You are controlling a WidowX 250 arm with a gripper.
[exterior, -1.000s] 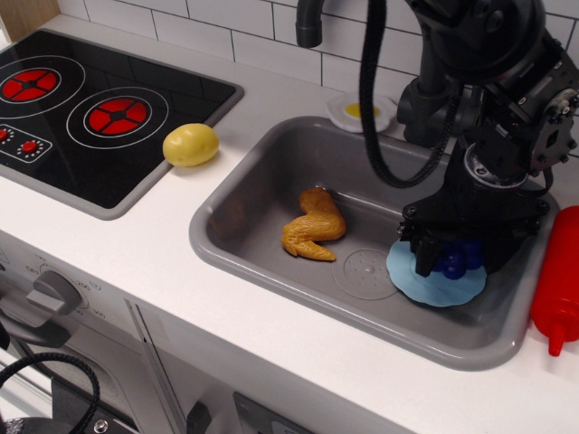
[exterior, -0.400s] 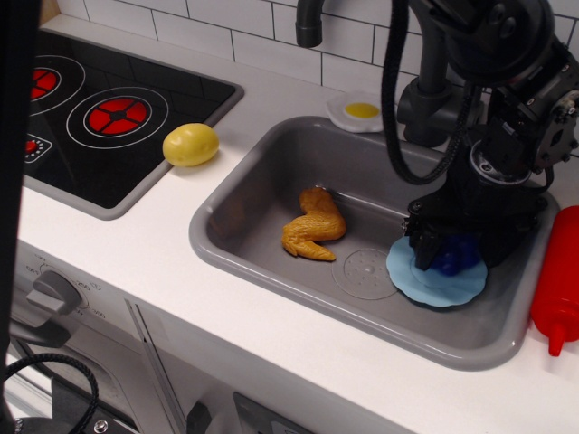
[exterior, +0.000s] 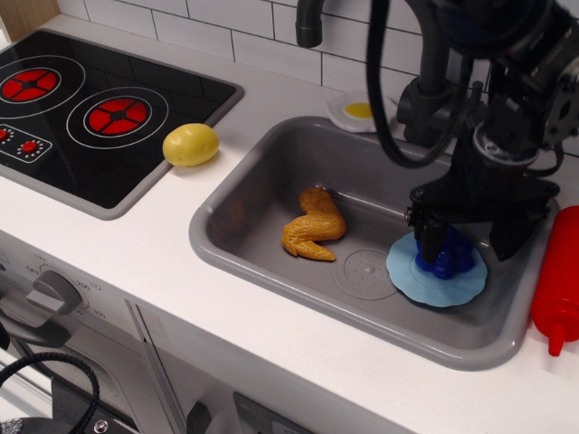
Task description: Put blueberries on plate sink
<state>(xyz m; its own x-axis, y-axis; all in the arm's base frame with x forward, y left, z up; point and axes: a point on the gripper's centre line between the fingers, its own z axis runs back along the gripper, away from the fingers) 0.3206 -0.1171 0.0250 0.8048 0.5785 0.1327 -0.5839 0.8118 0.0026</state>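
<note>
The blueberries (exterior: 448,260), a glossy deep-blue cluster, rest on the light-blue scalloped plate (exterior: 425,282) at the right end of the grey sink (exterior: 262,185). My black gripper (exterior: 466,240) hangs just above them, fingers spread wide, one finger (exterior: 429,240) at the cluster's left and the other (exterior: 508,237) off to its right. The gripper is open and nothing is held. Part of the cluster's top is hidden by the wrist.
A golden chicken wing (exterior: 312,225) lies in the sink's middle. A red ketchup bottle (exterior: 559,280) lies right of the sink. A fried egg (exterior: 360,111) sits behind the basin beside the dark faucet (exterior: 310,20). A yellow potato (exterior: 190,144) lies by the stove (exterior: 81,113).
The gripper has opened and risen off the blueberries, which now rest on the plate. The arm has shifted slightly up and right.
</note>
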